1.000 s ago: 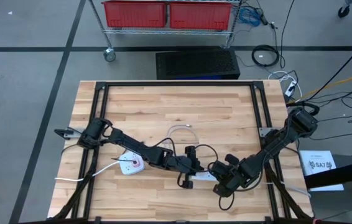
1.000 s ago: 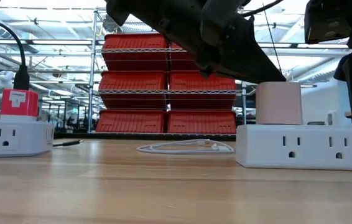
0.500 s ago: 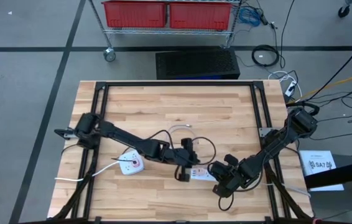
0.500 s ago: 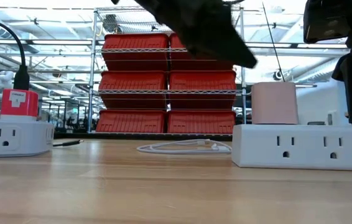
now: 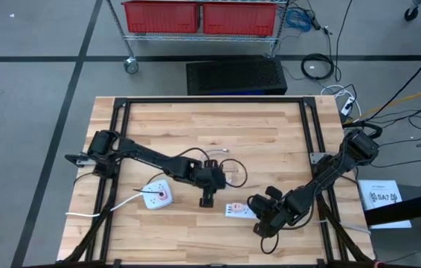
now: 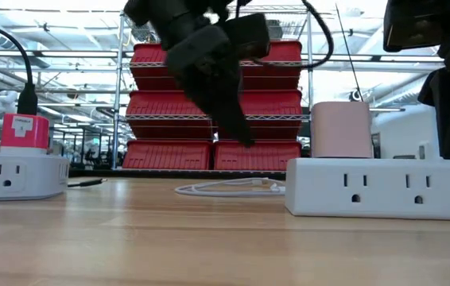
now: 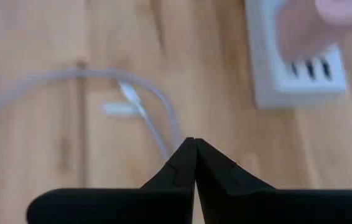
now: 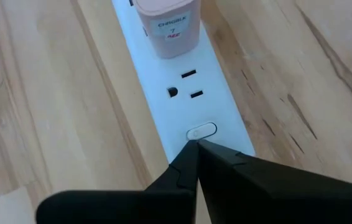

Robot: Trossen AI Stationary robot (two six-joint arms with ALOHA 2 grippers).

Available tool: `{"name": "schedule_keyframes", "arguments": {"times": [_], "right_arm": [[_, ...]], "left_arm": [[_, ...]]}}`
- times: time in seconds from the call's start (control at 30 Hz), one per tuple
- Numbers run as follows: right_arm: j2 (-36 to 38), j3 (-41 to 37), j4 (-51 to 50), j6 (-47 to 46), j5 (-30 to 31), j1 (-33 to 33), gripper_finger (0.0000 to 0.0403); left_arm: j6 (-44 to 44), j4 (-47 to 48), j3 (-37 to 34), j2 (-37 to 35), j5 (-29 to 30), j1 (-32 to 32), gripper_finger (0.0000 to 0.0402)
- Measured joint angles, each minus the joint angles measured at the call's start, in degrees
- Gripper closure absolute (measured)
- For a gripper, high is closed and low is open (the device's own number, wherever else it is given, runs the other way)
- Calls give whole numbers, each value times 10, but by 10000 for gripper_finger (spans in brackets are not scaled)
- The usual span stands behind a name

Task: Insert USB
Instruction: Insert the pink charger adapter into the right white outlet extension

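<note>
Wood, pale and striped with grain, makes up the surface [image 5: 166, 126], and on it you have just moved your left pincer [image 5: 205, 202]. A moment ago it hung right over the white power strip [image 5: 234, 211]. Now it has pulled away to about 9 o'clock of the strip. Its two dark tips are pressed together with nothing between them.

I think this means the plug is not in yet, and you still have to go and pick it up.

The thin white USB cable [image 5: 218, 152] lies loose in a soft loop at about 12 o'clock of the strip. Its small flat plug [image 7: 119, 109] lies on the wood.

The strip is a long, smooth plastic block. A pink boxy charger [image 8: 166, 28] stands on it. Your right pincer [image 8: 196, 144] sits at 3 o'clock, tips shut, right at the strip's little oval button [image 8: 201, 131].
</note>
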State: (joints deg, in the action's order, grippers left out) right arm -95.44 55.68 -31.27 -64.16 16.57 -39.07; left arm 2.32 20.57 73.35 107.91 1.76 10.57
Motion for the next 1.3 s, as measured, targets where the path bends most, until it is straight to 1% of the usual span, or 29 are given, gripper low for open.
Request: {"name": "schedule_keyframes", "arguments": {"times": [0.03, 0.1, 0.17, 0.23, 0.27, 0.33, 0.4, 0.47, 0.57, 0.77, 0.97, 1.13, 1.3], "right_arm": [[0, 0, 0, 2, 1, 0, 403], [0, 0, 0, 4, 3, 0, 403], [0, 0, 1, 5, 9, 0, 403], [0, 0, 3, 6, 11, 1, 403], [0, 0, 5, 6, 12, 1, 403], [0, 0, 8, 8, 15, 1, 403], [-1, 0, 13, 15, 25, 1, 403], [-1, 0, 15, 24, 29, 6, 403], [-1, -1, 25, 47, 38, 21, 403], [-1, -1, 68, 93, 40, 51, 402], [-1, -1, 85, 114, 40, 63, 402], [-13, -1, 91, 115, 38, 68, 402], [-30, 2, 108, 121, 34, 70, 403]], "left_arm": [[9, -21, -18, -3, -12, 1, 385], [33, -108, -59, -6, -33, 7, 382], [63, -206, -106, -6, -40, 19, 382], [92, -327, -151, -6, -47, 33, 382], [106, -390, -170, -6, -47, 40, 381], [125, -483, -205, -6, -34, 53, 381], [129, -538, -225, -6, -7, 65, 381], [126, -553, -231, -6, 18, 79, 381], [124, -535, -232, 1, 72, 96, 380], [141, -532, -232, 28, 116, 106, 380], [153, -538, -232, 34, 132, 106, 380], [149, -583, -229, 34, 132, 107, 380], [149, -583, -219, 35, 131, 106, 380]]}}
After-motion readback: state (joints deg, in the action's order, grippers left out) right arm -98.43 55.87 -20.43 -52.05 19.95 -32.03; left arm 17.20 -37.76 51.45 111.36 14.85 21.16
